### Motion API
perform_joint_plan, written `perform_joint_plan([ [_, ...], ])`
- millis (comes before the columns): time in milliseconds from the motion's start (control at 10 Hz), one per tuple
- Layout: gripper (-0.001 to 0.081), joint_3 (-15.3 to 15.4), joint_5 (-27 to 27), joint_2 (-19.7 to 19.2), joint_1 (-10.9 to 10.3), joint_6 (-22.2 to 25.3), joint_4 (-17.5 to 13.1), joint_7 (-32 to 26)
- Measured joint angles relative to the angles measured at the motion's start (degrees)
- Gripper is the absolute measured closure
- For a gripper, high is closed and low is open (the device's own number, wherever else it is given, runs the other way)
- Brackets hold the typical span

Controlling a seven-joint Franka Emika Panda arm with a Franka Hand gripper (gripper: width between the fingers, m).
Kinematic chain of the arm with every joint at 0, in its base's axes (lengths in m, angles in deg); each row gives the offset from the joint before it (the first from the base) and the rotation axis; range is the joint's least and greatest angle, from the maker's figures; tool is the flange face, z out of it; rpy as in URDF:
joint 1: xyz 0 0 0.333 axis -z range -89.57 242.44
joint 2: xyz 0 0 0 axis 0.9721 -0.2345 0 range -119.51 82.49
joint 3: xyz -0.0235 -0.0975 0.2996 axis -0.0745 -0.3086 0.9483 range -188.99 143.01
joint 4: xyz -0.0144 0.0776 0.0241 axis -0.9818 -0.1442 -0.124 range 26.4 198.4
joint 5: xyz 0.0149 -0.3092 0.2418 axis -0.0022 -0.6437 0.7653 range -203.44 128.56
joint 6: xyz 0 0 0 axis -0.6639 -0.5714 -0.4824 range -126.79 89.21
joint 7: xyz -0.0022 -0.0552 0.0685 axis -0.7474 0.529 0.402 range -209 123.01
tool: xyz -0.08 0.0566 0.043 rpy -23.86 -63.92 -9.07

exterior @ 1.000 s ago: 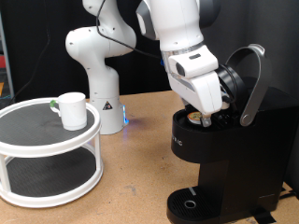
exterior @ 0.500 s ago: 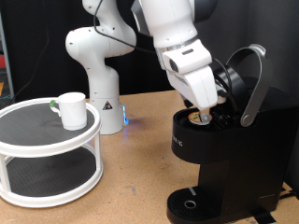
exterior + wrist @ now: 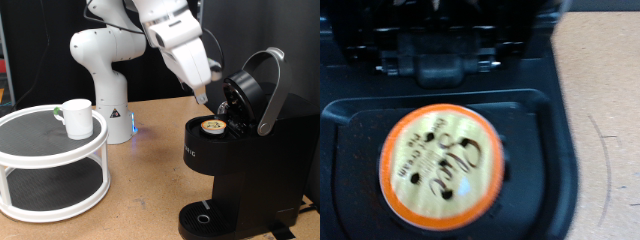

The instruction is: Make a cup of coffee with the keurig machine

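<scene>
Inspector A: Where is the tool (image 3: 201, 95) sitting at this moment?

Inspector B: In the exterior view it is hanging above the keurig machine (image 3: 240, 170), toward that view's upper left of the brew chamber, clear of the machine. Nothing is showing between its fingers. Whether they are spread or closed, I cannot tell; the fingertips are too small in that view, and the wrist view is not showing them.

Inspector A: And the machine itself?

Inspector B: Its hinged lid (image 3: 255, 90) is standing raised, tilted back toward the exterior view's right. A coffee pod (image 3: 213, 126) is sitting in the open chamber. The wrist view is looking straight down on that pod (image 3: 442, 166): a tan-orange round top with dark script, seated inside the black holder, slightly blurred.

Inspector A: Location of the cup?

Inspector B: The cup (image 3: 77, 117) is standing upright on the top tier of a white two-tier round stand (image 3: 55, 195), at the exterior view's left, well apart from the machine. The stand is resting on the brown counter (image 3: 150, 175), with the robot's white base (image 3: 108, 100) just behind it.
</scene>
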Motion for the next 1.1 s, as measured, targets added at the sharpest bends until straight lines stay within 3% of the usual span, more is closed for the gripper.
perform_joint_plan([
  [500, 0.0008, -1.0, 2.5, 1.1, 0.2, 0.6, -0.3, 0.0],
  [1100, 0.0008, -2.8, 5.2, 4.1, 0.2, 10.2, -7.2, 0.6],
])
